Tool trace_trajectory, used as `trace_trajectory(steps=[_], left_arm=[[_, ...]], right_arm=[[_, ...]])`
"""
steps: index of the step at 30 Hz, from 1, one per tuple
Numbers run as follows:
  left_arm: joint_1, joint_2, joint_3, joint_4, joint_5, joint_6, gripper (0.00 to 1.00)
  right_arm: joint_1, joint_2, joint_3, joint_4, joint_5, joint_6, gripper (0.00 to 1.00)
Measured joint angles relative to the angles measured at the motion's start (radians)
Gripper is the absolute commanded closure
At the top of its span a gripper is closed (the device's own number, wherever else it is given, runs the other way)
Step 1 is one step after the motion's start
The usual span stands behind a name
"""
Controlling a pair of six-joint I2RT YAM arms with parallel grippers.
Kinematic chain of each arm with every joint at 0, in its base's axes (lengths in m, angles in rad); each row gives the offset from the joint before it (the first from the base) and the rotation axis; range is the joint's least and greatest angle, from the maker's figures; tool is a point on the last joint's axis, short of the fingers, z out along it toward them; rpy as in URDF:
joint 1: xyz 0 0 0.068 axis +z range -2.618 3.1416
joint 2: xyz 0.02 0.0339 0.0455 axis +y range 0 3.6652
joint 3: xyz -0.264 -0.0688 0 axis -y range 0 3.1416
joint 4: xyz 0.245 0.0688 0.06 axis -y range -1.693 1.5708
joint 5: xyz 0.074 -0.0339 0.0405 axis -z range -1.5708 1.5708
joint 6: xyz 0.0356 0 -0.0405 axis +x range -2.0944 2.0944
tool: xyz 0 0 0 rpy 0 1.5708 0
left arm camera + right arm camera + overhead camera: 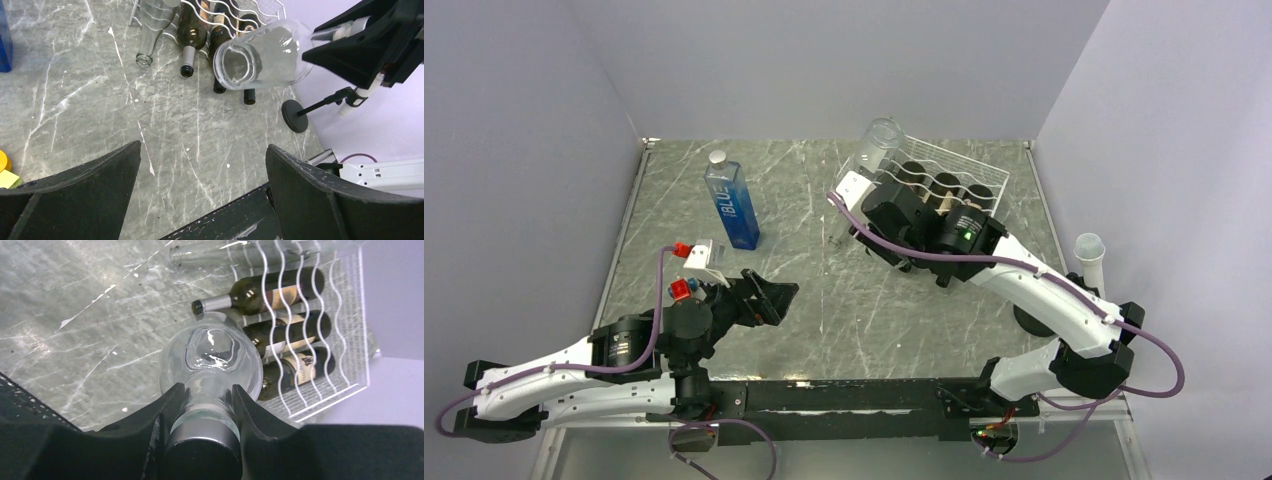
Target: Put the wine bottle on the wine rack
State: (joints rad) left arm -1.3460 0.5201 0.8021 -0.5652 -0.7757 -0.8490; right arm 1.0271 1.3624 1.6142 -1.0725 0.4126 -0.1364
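Grey marble worktop (824,310); L to R: left gripper (202,185) raised, jaws wide apart, nothing in them. Right gripper (207,402) jaws clamped on neck of clear wine bottle (210,360), aloft over front of wine rack (350,340) w/ 3 dark bottles (280,292). Pickup looks done; laying it in a groove is left.

My right hand (207,400) is matt black, the wine bottle (210,362) clear glossy glass, the wine rack (350,355) white wire, the bench (75,315) smooth veined stone.
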Motion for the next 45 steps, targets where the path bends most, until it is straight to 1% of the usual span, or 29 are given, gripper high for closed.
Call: trace_trajectory(steps=[5, 8, 13, 16, 22, 28, 35, 40, 45], left_arm=[[0.0, -0.002, 0.0, 0.001, 0.0, 0.005, 0.01], [0.0, -0.002, 0.0, 0.001, 0.001, 0.016, 0.01], [0.0, -0.002, 0.0, 0.001, 0.002, 0.023, 0.01], [0.0, -0.002, 0.0, 0.001, 0.002, 0.026, 0.01], [0.0, -0.002, 0.0, 0.002, 0.002, 0.037, 0.01], [0.0, -0.003, 0.0, 0.002, 0.006, 0.04, 0.01], [0.0, -0.013, 0.0, 0.001, 0.02, 0.04, 0.01], [0.0, -0.013, 0.001, 0.0, 0.02, 0.035, 0.01], [0.0, -0.013, 0.001, 0.0, 0.02, 0.032, 0.01]], right_arm=[[-0.014, 0.035, 0.09, -0.022, 0.053, -0.051, 1.0], [-0.042, 0.059, 0.106, -0.005, 0.077, -0.086, 1.0], [-0.128, 0.1, 0.108, 0.048, 0.111, -0.162, 1.0], [-0.208, 0.126, 0.109, 0.101, 0.123, -0.219, 1.0], [-0.315, 0.167, 0.109, 0.254, 0.154, -0.347, 1.0], [-0.367, 0.189, 0.061, 0.461, 0.198, -0.477, 1.0], [-0.402, 0.245, 0.015, 0.692, 0.212, -0.592, 1.0], [-0.41, 0.278, -0.031, 0.817, 0.211, -0.662, 1.0], [-0.411, 0.28, -0.138, 0.945, 0.187, -0.707, 1.0]])
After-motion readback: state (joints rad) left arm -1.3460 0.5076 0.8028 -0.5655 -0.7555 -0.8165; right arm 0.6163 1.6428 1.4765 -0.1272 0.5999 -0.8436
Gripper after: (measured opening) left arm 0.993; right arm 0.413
